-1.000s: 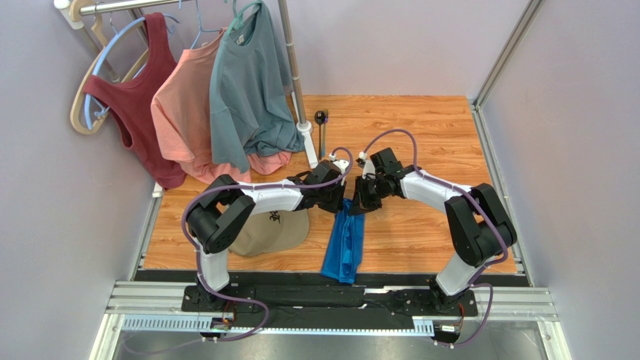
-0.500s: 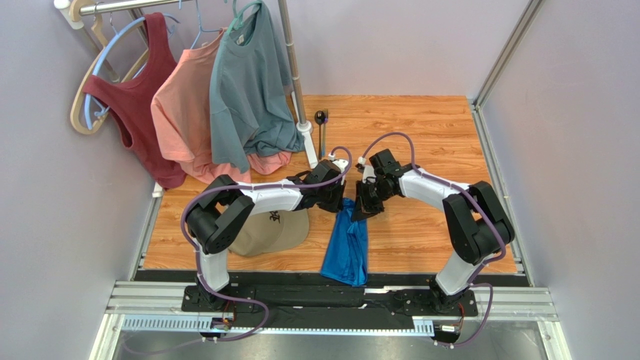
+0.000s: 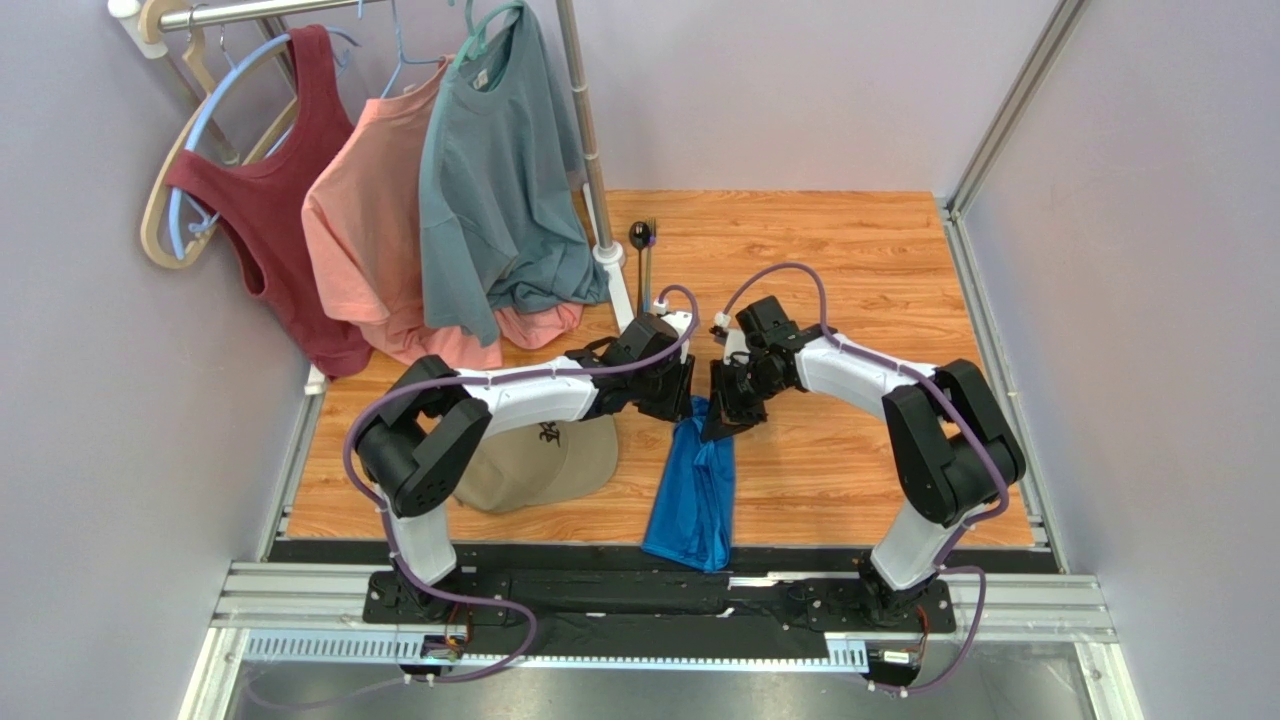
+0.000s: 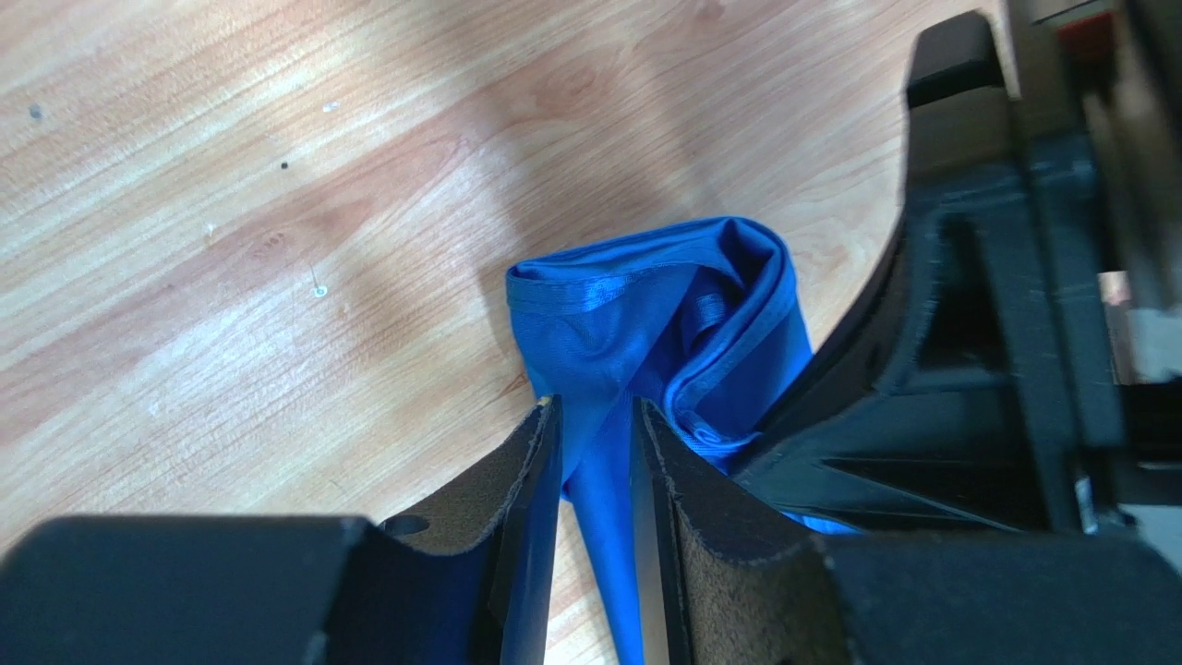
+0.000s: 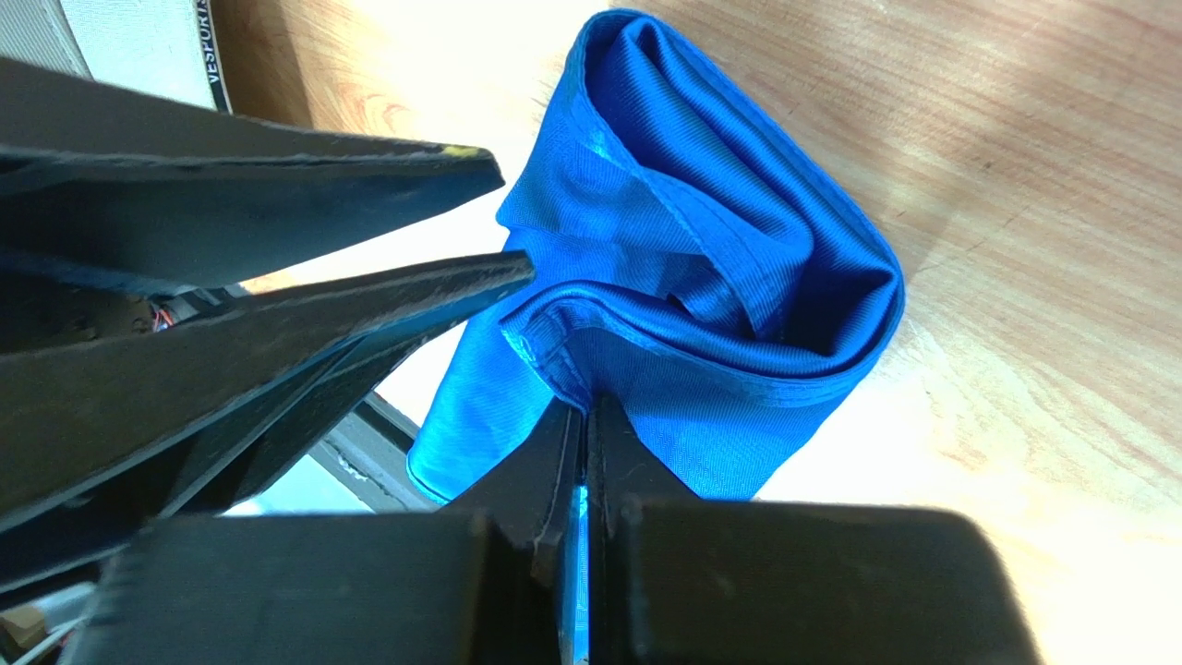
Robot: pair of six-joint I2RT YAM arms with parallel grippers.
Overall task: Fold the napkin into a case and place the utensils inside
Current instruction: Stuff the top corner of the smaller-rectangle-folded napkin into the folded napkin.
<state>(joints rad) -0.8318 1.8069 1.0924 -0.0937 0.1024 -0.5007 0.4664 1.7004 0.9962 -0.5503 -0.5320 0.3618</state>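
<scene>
The bright blue napkin point(image 3: 691, 495) lies bunched lengthwise on the wooden table, its near end at the front edge. My right gripper point(image 3: 721, 417) is shut on the far end's folded edge; in the right wrist view point(image 5: 583, 405) the cloth point(image 5: 708, 277) is clamped between its pads. My left gripper point(image 3: 687, 399) sits right beside it at the same end. In the left wrist view point(image 4: 594, 409) its jaws stand a little apart with a strand of napkin point(image 4: 652, 312) between them. The dark spoon point(image 3: 640, 236) and the fork point(image 3: 649, 278) lie together at the back by the rack pole.
A tan cap point(image 3: 541, 458) lies left of the napkin, under the left arm. A clothes rack pole point(image 3: 594, 165) stands at the back left with maroon, salmon and grey-teal shirts point(image 3: 489, 165) hanging. Walls close in both sides.
The napkin's near part has spread wider and shifted slightly right since a second ago. The left arm's elbow has swung left and its gripper has risen a little; the right gripper barely moved.
</scene>
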